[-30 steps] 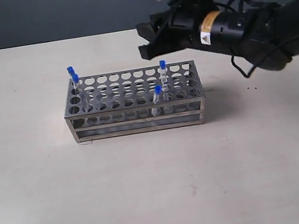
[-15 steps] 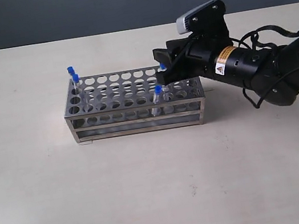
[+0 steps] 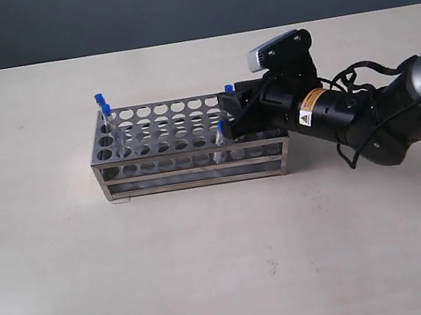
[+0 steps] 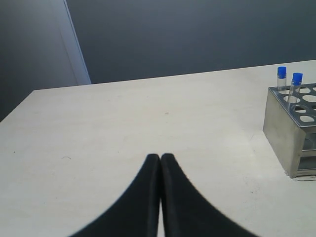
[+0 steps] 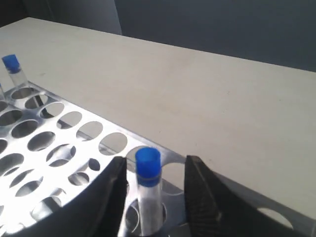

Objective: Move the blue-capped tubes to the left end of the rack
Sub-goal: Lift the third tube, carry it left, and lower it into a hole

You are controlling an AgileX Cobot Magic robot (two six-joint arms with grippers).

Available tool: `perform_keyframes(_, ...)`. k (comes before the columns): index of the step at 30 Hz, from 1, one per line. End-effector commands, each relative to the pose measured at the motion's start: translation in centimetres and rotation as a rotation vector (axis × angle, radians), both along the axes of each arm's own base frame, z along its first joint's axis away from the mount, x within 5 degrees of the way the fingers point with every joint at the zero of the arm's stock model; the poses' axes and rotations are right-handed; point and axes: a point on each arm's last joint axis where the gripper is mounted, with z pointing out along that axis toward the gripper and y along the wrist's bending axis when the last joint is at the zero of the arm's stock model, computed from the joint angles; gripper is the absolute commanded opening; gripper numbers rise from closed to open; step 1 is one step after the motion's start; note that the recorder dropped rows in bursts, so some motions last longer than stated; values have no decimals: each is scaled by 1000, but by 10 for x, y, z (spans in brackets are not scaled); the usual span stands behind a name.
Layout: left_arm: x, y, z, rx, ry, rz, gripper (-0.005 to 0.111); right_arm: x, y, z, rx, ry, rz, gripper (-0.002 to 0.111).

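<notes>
Blue-capped tube [image 5: 148, 168] at the right of the rack [image 3: 183, 139], mid-frame, right gripper [image 5: 155, 160] parted astride it without touching, left gripper [image 4: 160, 157] pressed together, empty, lower centre.

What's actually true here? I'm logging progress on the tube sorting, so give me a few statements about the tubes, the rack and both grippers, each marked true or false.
1. Two blue-capped tubes stand at the left end of the rack. True.
2. The left gripper holds a tube. False: its fingers are pressed together on nothing.
3. The right gripper has a finger on either side of a third tube that is seated in the rack. True.
4. All four tubes are at the left end. False: the third tube and a fourth tube sit toward the right end.
</notes>
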Motion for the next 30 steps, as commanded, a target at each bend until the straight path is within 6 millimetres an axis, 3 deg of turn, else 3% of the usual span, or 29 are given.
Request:
perform_keyframes(1, 0, -1, 2, -4, -11, -8, 0, 0, -1, -3, 3, 0, 4, 26)
perform_keyframes(2, 0, -1, 2, -4, -11, -8, 0, 0, -2, -3, 6, 2, -3, 10)
perform_keyframes(4, 0, -1, 2, -4, -11, -8, 0, 1, -1, -2, 11, -2, -6, 0)
perform_keyframes(6, 0, -1, 2, -4, -11, -8, 0, 5, 1, 3, 21, -21, -5, 0)
perform_keyframes(10, 0, -1, 2, -4, -11, -8, 0, 14, 14, 55, -2, -148, 61, -1)
perform_keyframes(13, 0, -1, 2, -4, -11, -8, 0, 15, 31, 94, -32, -235, 111, -1)
perform_keyframes(17, 0, -1, 2, -4, -11, -8, 0, 6, 63, 118, 39, -269, 176, -1)
perform_keyframes(21, 0, -1, 2, -4, -11, -8, 0, -12, 98, 116, 70, -253, 270, -1)
perform_keyframes(30, 0, -1, 2, -4, -11, -8, 0, -32, 153, 76, 59, -189, 382, -1)
